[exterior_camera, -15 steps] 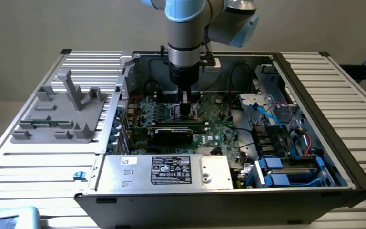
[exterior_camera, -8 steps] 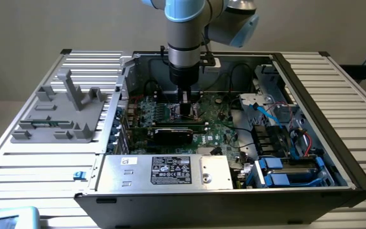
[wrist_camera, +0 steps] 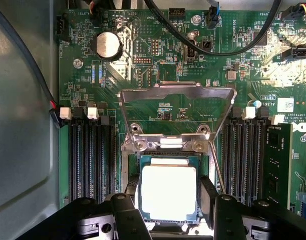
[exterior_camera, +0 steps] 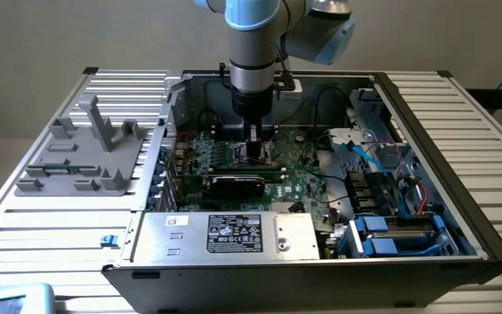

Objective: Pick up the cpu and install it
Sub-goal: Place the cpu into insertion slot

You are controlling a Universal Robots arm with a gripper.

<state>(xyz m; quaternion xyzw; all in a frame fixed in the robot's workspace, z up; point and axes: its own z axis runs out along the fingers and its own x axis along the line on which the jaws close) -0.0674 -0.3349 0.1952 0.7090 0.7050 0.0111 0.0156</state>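
Silver-topped cpu rests in the motherboard socket, its metal load frame raised, the black gripper clenched on its edges.

Soft, even light in the exterior view: the slatted counter is bright and the inside of the computer case is shadowed. In the wrist view, glare washes the cpu top white and leaves bright patches on the motherboard.
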